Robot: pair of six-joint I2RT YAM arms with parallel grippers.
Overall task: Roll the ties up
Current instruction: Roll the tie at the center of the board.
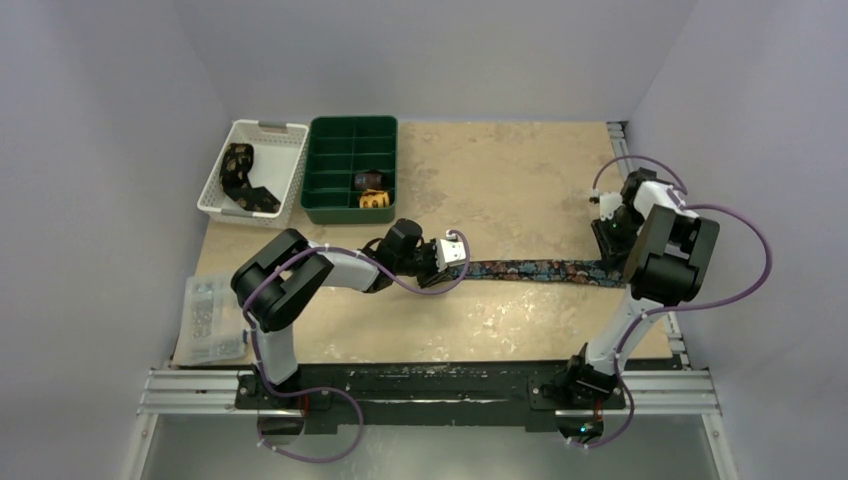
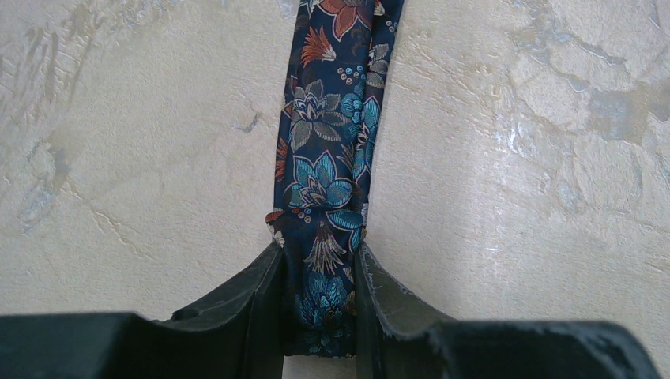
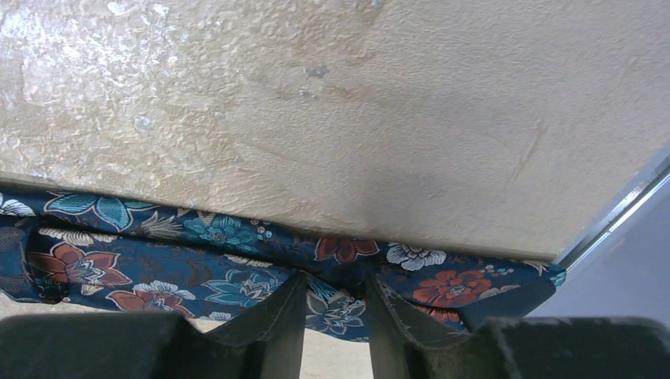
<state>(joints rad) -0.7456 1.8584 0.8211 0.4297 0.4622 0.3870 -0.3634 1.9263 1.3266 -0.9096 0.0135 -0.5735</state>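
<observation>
A dark navy tie (image 1: pixel 540 270) with a multicoloured floral print lies stretched left to right across the middle of the table. My left gripper (image 1: pixel 455 250) is shut on its narrow left end. In the left wrist view the tie (image 2: pixel 328 142) runs up from between the two fingers of the gripper (image 2: pixel 318 260). My right gripper (image 1: pixel 612 245) is at the tie's wide right end. In the right wrist view its fingers, gripper (image 3: pixel 336 280), pinch a fold of the tie (image 3: pixel 158 268) near the table's right edge.
A white basket (image 1: pixel 290 140) at the back left holds a black-and-gold tie (image 1: pixel 240 175). Beside it a green compartment tray (image 1: pixel 330 205) holds a dark rolled tie (image 1: pixel 368 180) and a yellow one (image 1: pixel 375 200). A clear plastic container (image 1: pixel 210 320) sits at the left front. The metal table edge (image 3: pixel 616 213) is close on the right.
</observation>
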